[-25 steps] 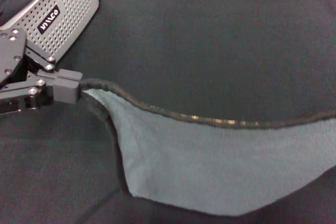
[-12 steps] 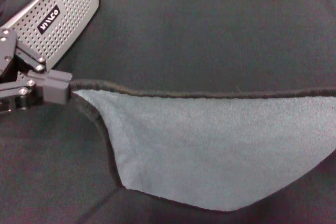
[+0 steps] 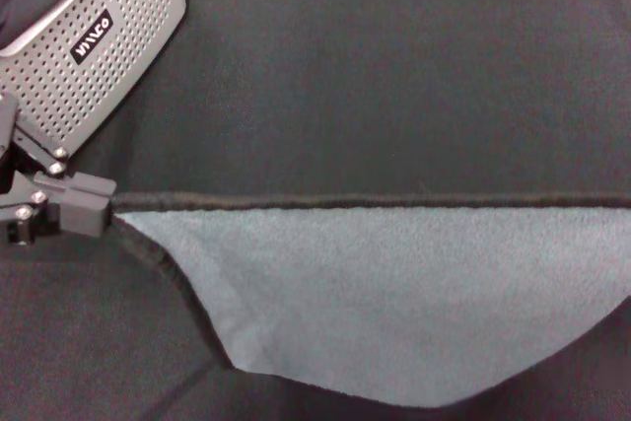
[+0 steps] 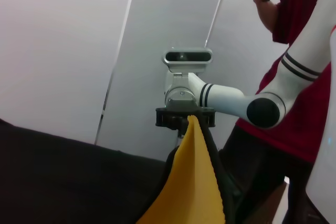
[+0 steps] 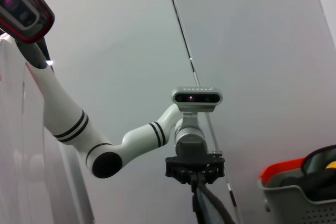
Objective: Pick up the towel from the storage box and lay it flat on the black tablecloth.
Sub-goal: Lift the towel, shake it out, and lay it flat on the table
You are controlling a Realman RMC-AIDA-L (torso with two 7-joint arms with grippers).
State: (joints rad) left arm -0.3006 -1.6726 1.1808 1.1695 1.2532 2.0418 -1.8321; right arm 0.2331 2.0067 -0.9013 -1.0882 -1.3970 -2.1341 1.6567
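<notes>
The grey-teal towel (image 3: 394, 293) with its black border hangs stretched between my two grippers, its top edge straight and taut over the black tablecloth (image 3: 394, 76). My left gripper (image 3: 106, 206) is shut on the towel's left corner, just in front of the storage box (image 3: 99, 36). It also shows in the right wrist view (image 5: 195, 177), pinching the cloth. My right gripper is outside the head view. It shows in the left wrist view (image 4: 185, 119), shut on the other corner. There the towel (image 4: 194, 182) shows a yellow face.
The perforated grey storage box stands at the back left corner; in the right wrist view (image 5: 299, 203) it holds dark and orange items. A person in a red shirt (image 4: 296, 11) stands beyond my right arm. A pale wall lies past the table's far edge.
My left gripper has moved left and nearer to me with the towel's corner. The towel's top edge, sagging a second ago, is now pulled straight and sits lower in the head view.
</notes>
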